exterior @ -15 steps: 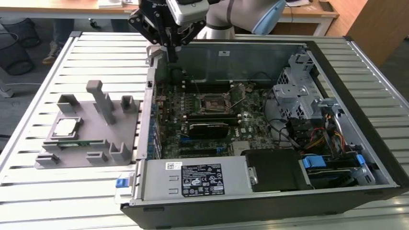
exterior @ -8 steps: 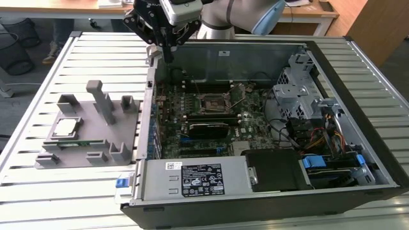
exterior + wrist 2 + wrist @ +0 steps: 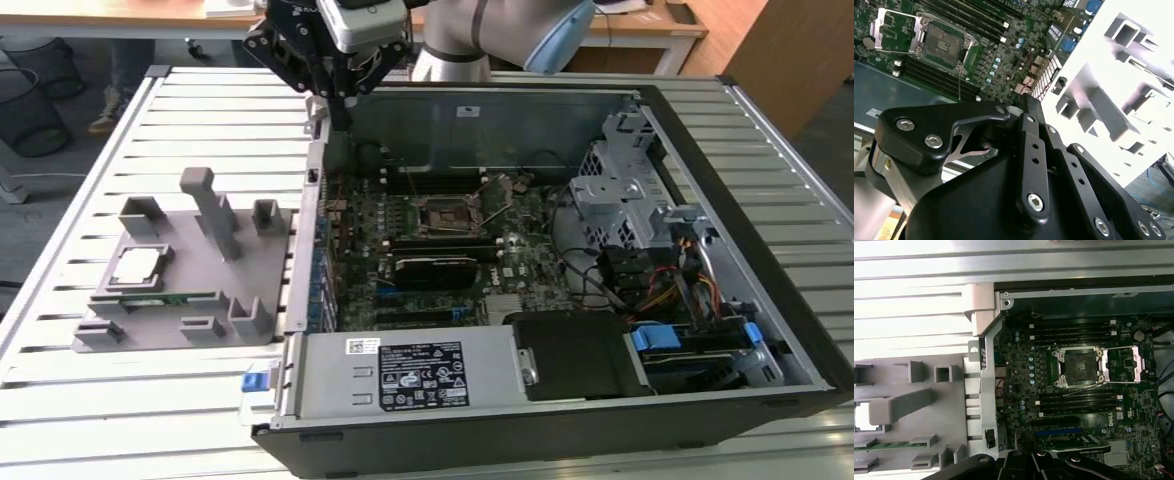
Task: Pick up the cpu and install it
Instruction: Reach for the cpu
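The cpu (image 3: 138, 265), a small silvery square chip, lies in a pocket of the grey fixture (image 3: 200, 250) at the exterior view's left, outside the computer case. In the first wrist view the cpu (image 3: 861, 417) sits at the picture's edge on the fixture (image 3: 904, 407). The motherboard socket (image 3: 447, 212) stands uncovered in both wrist views (image 3: 1078, 366) (image 3: 943, 43), its metal frame flipped aside. My gripper (image 3: 335, 92) hangs shut above the case's rear corner nearest the fixture, well above both cpu and socket, holding nothing.
A green memory stick (image 3: 167, 298) lies in the fixture beside the cpu. The open case (image 3: 747, 330) holds drive cages, cables and a power supply (image 3: 414, 372). Fixture posts (image 3: 200, 205) stand upright. The slatted metal table (image 3: 120, 400) surrounds everything.
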### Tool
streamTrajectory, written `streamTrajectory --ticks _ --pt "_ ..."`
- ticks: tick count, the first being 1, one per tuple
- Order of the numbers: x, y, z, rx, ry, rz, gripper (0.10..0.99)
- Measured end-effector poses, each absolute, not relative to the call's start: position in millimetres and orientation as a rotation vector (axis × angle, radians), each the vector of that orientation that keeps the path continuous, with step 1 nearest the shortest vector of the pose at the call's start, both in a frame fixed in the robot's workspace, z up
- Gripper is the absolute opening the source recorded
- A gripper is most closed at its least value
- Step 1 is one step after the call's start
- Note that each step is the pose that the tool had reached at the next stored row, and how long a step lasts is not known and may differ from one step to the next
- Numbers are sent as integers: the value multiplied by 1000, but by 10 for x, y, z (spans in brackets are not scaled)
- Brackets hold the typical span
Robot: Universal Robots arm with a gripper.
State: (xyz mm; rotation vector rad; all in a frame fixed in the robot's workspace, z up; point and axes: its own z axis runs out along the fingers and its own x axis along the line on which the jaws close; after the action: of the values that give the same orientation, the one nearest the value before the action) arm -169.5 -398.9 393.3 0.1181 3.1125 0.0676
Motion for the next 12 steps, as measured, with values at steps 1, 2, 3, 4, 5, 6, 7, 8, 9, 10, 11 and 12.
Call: streamTrajectory --ticks 1,2,3,4,5,6,7,8,9,10,11,12 --pt "-1710 -3990 3933 118 3112 68 106" --pt "-1726 -3989 3933 118 3113 68 106" --pt "-1741 -3989 3933 118 3113 68 106" --pt "-1754 -3989 3933 118 3112 68 106" --pt "-1765 -3989 3933 118 3113 68 106" --pt "-1777 -3989 3933 118 3112 68 106" --pt "-1792 -3989 3933 118 3113 68 106" --pt "-1807 -3990 3933 118 3113 68 106" --pt "-1822 -3989 3933 118 3113 68 106" --pt "-1837 -3989 3933 118 3112 68 106" --pt "-1851 -3989 3933 118 3112 68 106" --pt "-1866 -3989 3933 118 3113 68 106"
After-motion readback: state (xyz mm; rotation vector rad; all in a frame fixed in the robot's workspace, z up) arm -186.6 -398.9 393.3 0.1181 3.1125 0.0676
